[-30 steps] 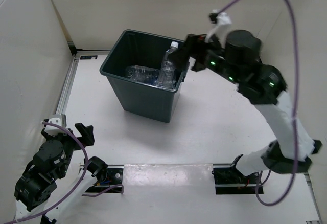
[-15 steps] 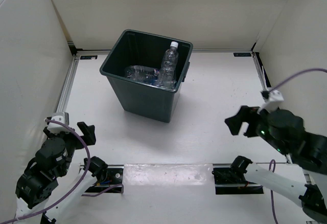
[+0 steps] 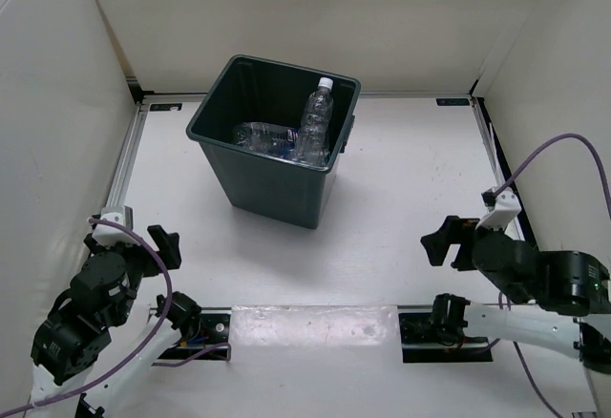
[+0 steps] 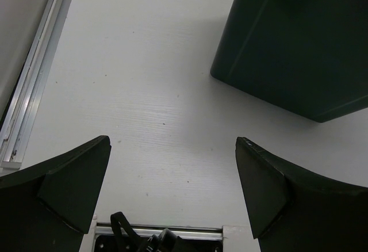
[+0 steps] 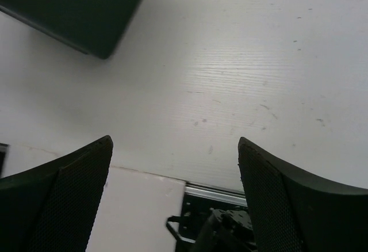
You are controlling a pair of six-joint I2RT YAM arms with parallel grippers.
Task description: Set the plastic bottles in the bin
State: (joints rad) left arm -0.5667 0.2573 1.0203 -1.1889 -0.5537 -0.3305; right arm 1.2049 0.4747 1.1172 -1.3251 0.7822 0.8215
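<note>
White tabletop [image 3: 410,179], closed in by white walls [image 3: 286,8] at rear, L and R. Aluminium rail [image 3: 124,165] runs along L edge of the table. Pale strip [image 3: 315,323] lies at near edge, between L base [image 3: 196,325] and R base [image 3: 444,327].

Bin [image 3: 272,175]: dark grey-green, square rimmed mouth, walls tapering to a narrower base. Stands upright on the table, rear area, somewhat L of centre, well apart from both arms.

Plastic bottles: two can be made out, both inside the bin.
- Bottle 1 [image 3: 316,122]: clear, white cap, near-upright against the bin's R wall, cap approx. at rim level.
- Bottle 2 [image 3: 260,135]: clear, lying on its side, just L of bottle 1. Contact between the two cannot be confirmed. Labels too small to read.

Left gripper [image 4: 172,142]: well above table height at near-L corner of the table, close to L base. Jaws spread wide, holding nothing. L wrist cam shows bare table between the fingers [image 4: 69,189], w/ the bin's lower corner at upper R of that view.

Right gripper [image 5: 175,142]: well above table height at near-R side, just beyond R base, pointing toward table centre. Jaws spread wide, holding nothing. R wrist cam shows bare table between them, w/ a bin corner at upper L of that view.

Purple cable [image 3: 571,135] arcs above the R arm.
</note>
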